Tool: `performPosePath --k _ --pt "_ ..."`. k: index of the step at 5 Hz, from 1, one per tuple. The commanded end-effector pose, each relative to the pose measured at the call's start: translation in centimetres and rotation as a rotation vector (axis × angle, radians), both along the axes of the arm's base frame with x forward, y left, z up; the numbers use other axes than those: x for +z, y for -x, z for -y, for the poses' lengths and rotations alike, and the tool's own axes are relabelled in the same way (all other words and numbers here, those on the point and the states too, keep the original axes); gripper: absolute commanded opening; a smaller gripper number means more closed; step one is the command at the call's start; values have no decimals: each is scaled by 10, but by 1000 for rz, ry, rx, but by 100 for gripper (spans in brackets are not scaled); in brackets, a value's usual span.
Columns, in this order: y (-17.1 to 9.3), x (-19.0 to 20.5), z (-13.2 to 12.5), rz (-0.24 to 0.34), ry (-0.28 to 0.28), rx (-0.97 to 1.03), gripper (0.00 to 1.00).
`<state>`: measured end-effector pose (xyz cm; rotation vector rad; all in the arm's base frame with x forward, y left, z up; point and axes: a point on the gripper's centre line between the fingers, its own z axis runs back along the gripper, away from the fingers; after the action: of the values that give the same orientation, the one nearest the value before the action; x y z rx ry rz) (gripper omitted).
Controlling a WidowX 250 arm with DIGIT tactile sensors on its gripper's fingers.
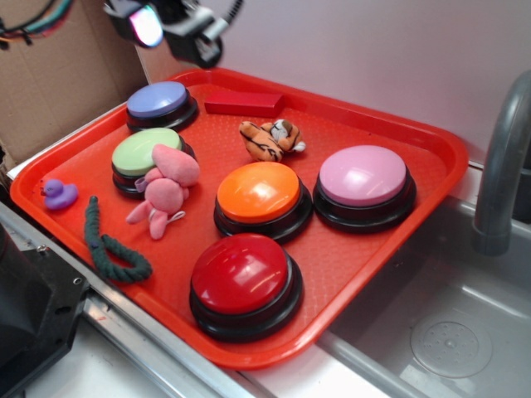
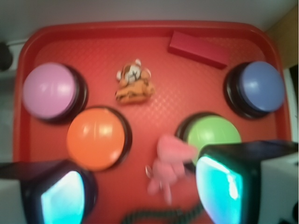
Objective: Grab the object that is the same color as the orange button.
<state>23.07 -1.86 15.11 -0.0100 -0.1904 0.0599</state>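
A small plush tiger (image 1: 270,139), orange with dark stripes and white patches, lies on the red tray (image 1: 390,249) behind the orange button (image 1: 260,191). In the wrist view the tiger (image 2: 134,84) lies above the orange button (image 2: 96,137). My gripper (image 1: 170,23) hangs high over the tray's back left corner, far from the tiger. In the wrist view my gripper (image 2: 140,193) is open and empty, its fingers (image 2: 63,198) wide apart above the tray.
On the tray are a pink button (image 1: 363,176), red button (image 1: 241,275), green button (image 1: 146,152), blue button (image 1: 158,100), pink plush bunny (image 1: 165,191), purple duck (image 1: 58,194), green rope (image 1: 108,245) and red block (image 1: 243,102). A sink (image 1: 448,332) and faucet (image 1: 502,157) are right.
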Motion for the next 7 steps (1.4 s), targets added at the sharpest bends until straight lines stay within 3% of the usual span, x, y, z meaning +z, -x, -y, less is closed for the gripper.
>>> performPosePath --k 1,5,7 --pt "-35 -32 -12 83 44 67 100" --pt "-61 -103 -13 49 118 88 100" --pt "-68 -118 -17 49 143 70 100"
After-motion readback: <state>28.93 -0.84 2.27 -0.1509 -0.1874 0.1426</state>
